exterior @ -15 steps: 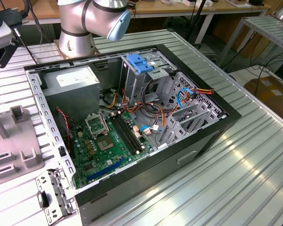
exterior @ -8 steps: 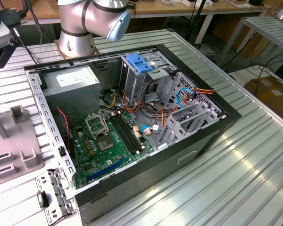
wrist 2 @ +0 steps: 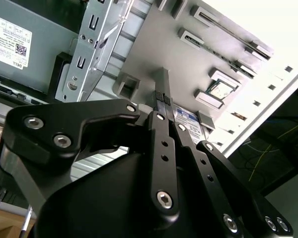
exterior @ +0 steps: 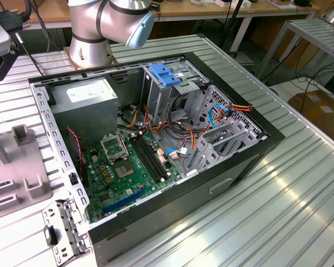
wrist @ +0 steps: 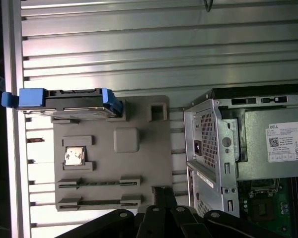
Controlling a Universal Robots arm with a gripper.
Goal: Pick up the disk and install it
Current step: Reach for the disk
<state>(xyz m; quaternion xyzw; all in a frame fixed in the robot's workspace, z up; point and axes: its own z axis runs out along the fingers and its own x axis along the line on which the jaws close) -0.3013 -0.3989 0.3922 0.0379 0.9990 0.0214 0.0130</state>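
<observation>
Disk point(wrist: 69, 103) is parked on its edge in a slot of the grey fixture plate point(wrist: 139, 163), which the exterior view puts at about 9 o'clock from the open PC case point(exterior: 172, 214). Gripper point(wrist 2: 161, 96) looks clenched on nothing, over the plate, not far from the disk.

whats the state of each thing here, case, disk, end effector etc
case: lying on its side, open, insides exposed
disk: standing on edge in the tray, not held
chip: lying flat on the tray
end effector: shut, empty
</observation>
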